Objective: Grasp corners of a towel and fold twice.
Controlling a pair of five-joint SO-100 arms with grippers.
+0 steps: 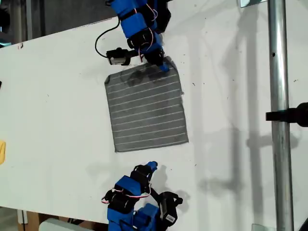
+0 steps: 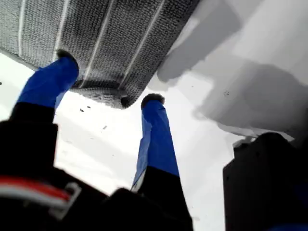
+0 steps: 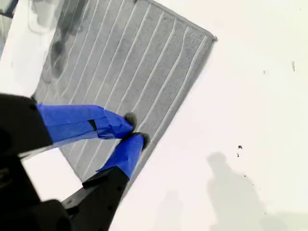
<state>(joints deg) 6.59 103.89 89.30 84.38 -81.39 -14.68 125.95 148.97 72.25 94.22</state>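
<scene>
I think this is a lab: a plain white table (image 1: 57,110), a metal pole (image 1: 281,120) and my robot arms.

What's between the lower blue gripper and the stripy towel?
Only bare white table, seen in the exterior view, between my second gripper and the towel.

Worktop (image 1: 57,110): white, flat, with small dark specks
Towel (image 1: 147,110): dark-grey, white-striped, lying flat mid-worktop, nearer the exterior view's top edge
Yellow object (image 1: 2,151): at the exterior view's left edge, cropped
</scene>
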